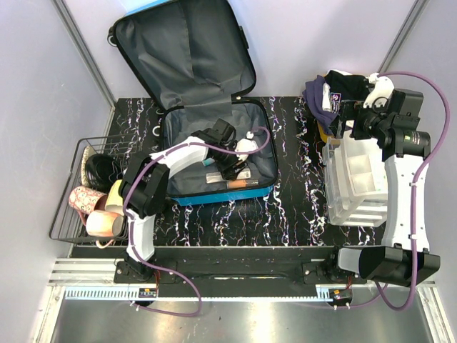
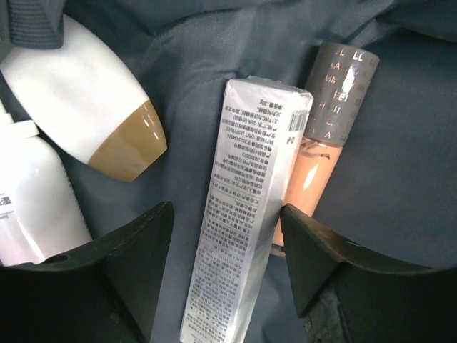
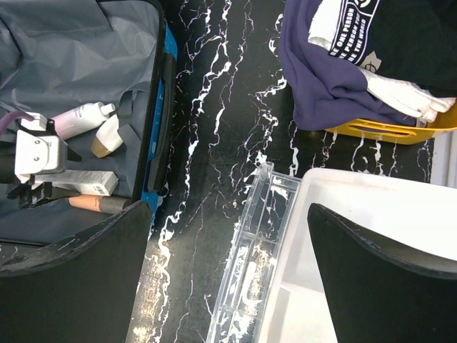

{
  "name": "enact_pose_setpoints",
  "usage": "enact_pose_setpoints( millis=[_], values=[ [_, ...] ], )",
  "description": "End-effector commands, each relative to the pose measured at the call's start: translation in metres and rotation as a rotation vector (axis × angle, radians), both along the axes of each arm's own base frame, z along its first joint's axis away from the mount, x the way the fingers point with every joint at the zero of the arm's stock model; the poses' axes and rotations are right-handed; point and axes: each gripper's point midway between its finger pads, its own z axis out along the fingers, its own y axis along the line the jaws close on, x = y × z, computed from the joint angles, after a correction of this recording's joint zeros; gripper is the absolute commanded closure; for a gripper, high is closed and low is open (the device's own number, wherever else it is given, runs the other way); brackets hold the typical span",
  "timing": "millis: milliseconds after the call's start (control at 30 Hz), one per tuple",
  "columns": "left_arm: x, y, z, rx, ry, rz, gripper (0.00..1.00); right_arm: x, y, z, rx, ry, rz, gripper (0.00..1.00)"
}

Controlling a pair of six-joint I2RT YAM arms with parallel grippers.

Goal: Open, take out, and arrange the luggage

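Left hand (image 2: pixel 227 211) astride silver box (image 2: pixel 250 179) inside open luggage (image 1: pixel 200 100)

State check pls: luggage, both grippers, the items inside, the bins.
luggage: open, lid raised
left gripper: jaws open, straddling silver box, not clamped
silver box: lying flat on lining
peach tube: capped, lying flat beside the box
right gripper: jaws open, empty, above the organiser's edge
white organiser: visible compartments look empty
orange bin: holds clothes
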Motion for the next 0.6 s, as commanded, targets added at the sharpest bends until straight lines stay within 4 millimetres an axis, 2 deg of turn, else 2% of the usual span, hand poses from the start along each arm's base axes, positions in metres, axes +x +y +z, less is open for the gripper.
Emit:
enact_pose_setpoints(
  millis=[0,167,300,367,467,567],
  values=[
    [0.03,-0.013,0.016,-0.037,-0.112,0.023,0.35,0.005,0.006,0.013,0.029,-0.037,0.022,0.0],
    [0.027,-0.026,0.011,-0.06,-0.099,-0.016,0.35,0.009,0.005,0.007,0.034,-0.024,0.019,0.0],
    [0.003,-0.034,0.009,-0.023,-0.135,-0.149,0.34,0.01,0.004,0.006,0.023,-0.024,0.023,0.0],
    [-0.005,-0.028,0.006,-0.001,-0.127,-0.174,0.42,0.01,0.004,0.005,0.021,-0.023,0.023,0.0],
    [-0.003,-0.022,0.004,0.033,-0.127,-0.156,0.56,0.01,0.004,0.007,0.02,-0.031,0.024,0.0],
    [0.006,-0.021,0.021,0.004,-0.145,-0.113,0.65,0.009,0.005,0.009,0.023,-0.038,0.032,0.01]
  ],
)
